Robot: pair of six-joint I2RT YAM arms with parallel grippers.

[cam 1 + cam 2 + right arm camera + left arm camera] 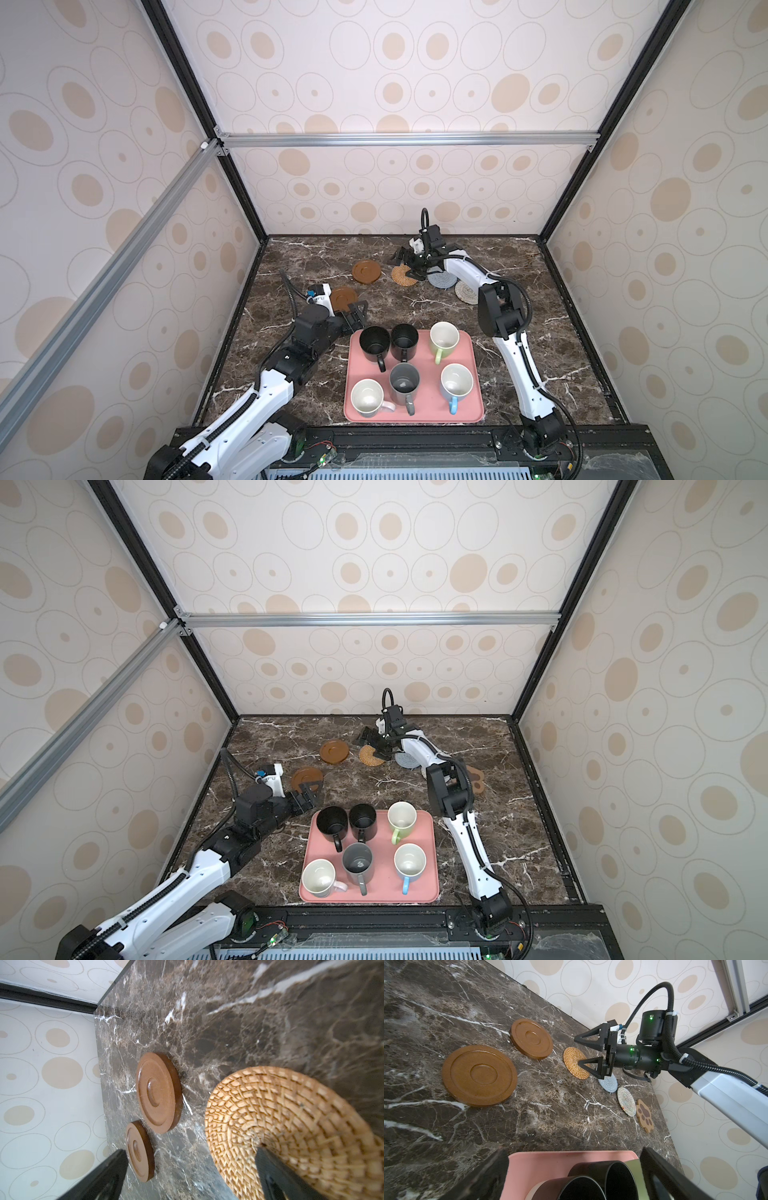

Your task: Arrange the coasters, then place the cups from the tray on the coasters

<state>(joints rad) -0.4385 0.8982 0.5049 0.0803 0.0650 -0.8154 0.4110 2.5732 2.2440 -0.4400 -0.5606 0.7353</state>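
the tray point(430, 404) lies at the near edge of the surface point(573, 332), all six cups point(404, 384) on it. the coasters point(479, 1075) lie in a row toward the far edge; bare marble between. right tool point(402, 266): jaws wide, holding nothing, one fingertip point(581, 1062) over the rattan coaster point(399, 278), contact unclear. left tool point(356, 318): jaws wide, empty, at the tray's far left corner.

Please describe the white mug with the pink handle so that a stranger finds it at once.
Find the large flat pink rectangular tray at the near edge of the dark marble table. Go to its near left corner in a top view. The white mug there alone has a pale pink handle; the grey mug beside it has a grey one.
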